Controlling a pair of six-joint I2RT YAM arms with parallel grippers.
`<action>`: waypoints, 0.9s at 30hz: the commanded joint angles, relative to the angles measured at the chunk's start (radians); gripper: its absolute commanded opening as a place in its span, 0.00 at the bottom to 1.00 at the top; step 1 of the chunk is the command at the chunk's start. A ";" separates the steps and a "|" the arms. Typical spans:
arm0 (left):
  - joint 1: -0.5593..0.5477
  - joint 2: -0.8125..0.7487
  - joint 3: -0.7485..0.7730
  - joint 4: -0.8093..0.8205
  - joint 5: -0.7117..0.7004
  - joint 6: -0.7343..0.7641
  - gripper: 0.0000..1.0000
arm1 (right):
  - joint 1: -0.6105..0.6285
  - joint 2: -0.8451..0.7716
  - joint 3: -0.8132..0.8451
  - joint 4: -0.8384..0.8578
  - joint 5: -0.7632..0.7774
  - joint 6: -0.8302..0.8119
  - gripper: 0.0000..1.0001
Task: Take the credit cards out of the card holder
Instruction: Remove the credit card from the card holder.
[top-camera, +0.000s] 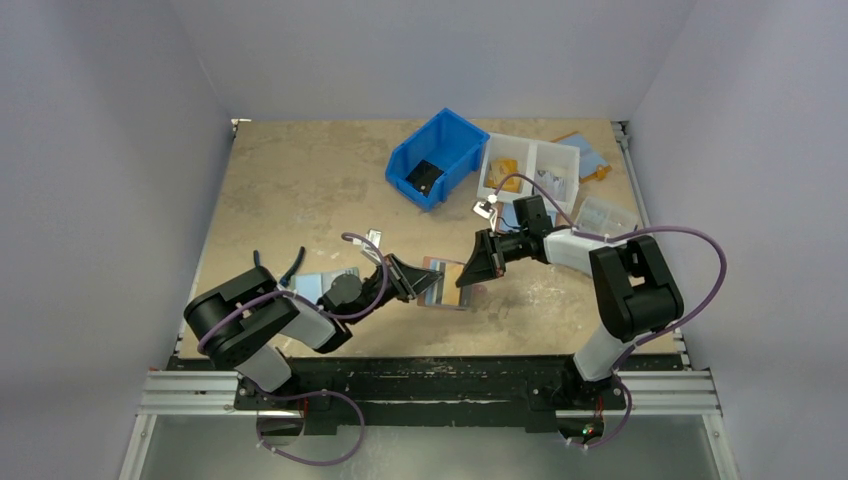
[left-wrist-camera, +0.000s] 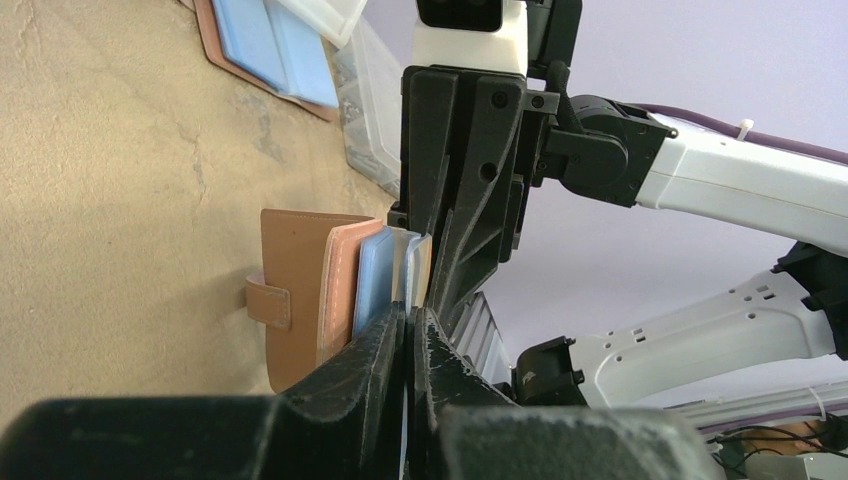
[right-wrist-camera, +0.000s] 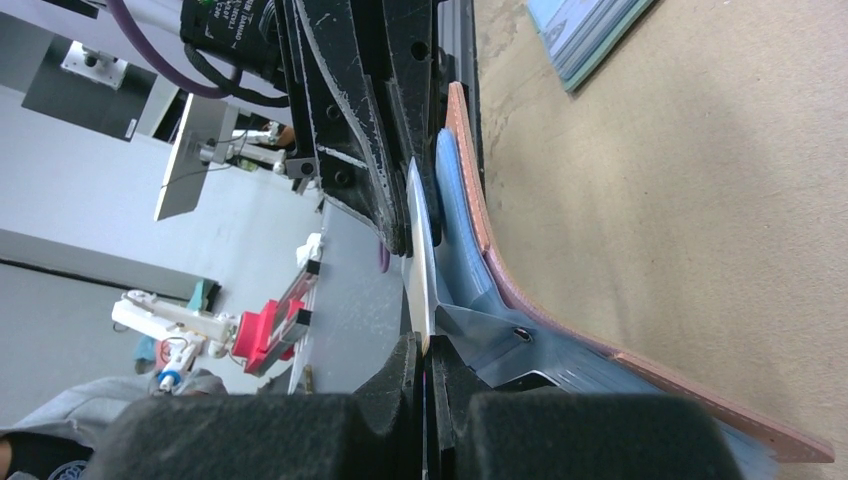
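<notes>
Find the small salmon-brown leather card holder (top-camera: 448, 280) near the middle of the speckled tan tabletop (top-camera: 300, 190), held up part-open in the air between the two grippers, with its leather back curving and its light-blue lining (right-wrist-camera: 458, 215) and dark-grey inner panel (right-wrist-camera: 490, 345) exposed. Note the black two-finger right gripper (right-wrist-camera: 425, 355) pinched together on the near edge of a thin whitish card (right-wrist-camera: 421, 270) just beside the lining. Note also the black two-finger left gripper (left-wrist-camera: 408, 340), likewise pinched together on a thin pale edge from the opposite side; cannot tell whether on that same card alone or on a pocket lip with it. Treat the step in hand as drawing this card free. Keep one clamp as the anchor and pull with the other only, straight along the card's own plane and never across it, to avoid bending the plastic or dragging the whole wallet along. Pull slowly, watching for the leather shifting or sliding; on any such sign, stop and re-grip on the holder itself. Keep the two sets of fingertips from colliding, being almost nose to nose. Once free, lay the card flat, well apart from the holder, perhaps by the flat pale-blue pieces (top-camera: 325, 285) near the left arm.
</notes>
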 joint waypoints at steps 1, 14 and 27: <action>0.015 -0.024 -0.030 0.080 0.006 -0.017 0.03 | -0.009 0.003 0.008 0.012 -0.030 -0.013 0.05; 0.024 0.148 -0.062 0.234 0.016 -0.047 0.03 | -0.009 0.080 0.035 -0.121 0.169 -0.129 0.04; 0.042 0.387 -0.103 0.404 0.014 -0.078 0.02 | 0.011 0.213 0.103 -0.279 0.244 -0.265 0.04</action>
